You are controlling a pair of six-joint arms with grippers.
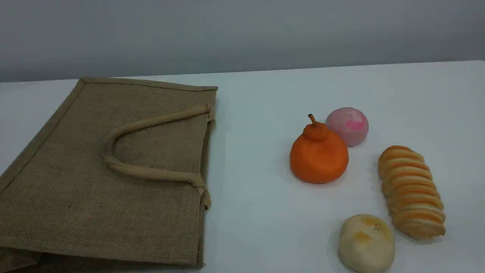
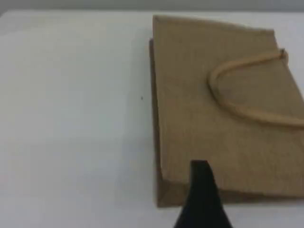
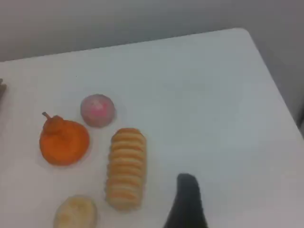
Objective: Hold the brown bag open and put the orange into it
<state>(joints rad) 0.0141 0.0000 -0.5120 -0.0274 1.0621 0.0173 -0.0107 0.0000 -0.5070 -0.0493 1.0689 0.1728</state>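
The brown bag lies flat and closed on the left of the white table, one beige handle folded over its top face and its mouth edge facing right. To its right the orange sits upright, stem up. Neither arm appears in the scene view. The left wrist view looks down on the bag, with my left gripper above its near edge, holding nothing. In the right wrist view the orange is at the left, and my right gripper hovers over bare table right of the foods, holding nothing.
A pink ball touches the orange's far right side. A striped bread roll lies further right, and a pale round bun sits near the front edge. The table's right edge shows in the right wrist view.
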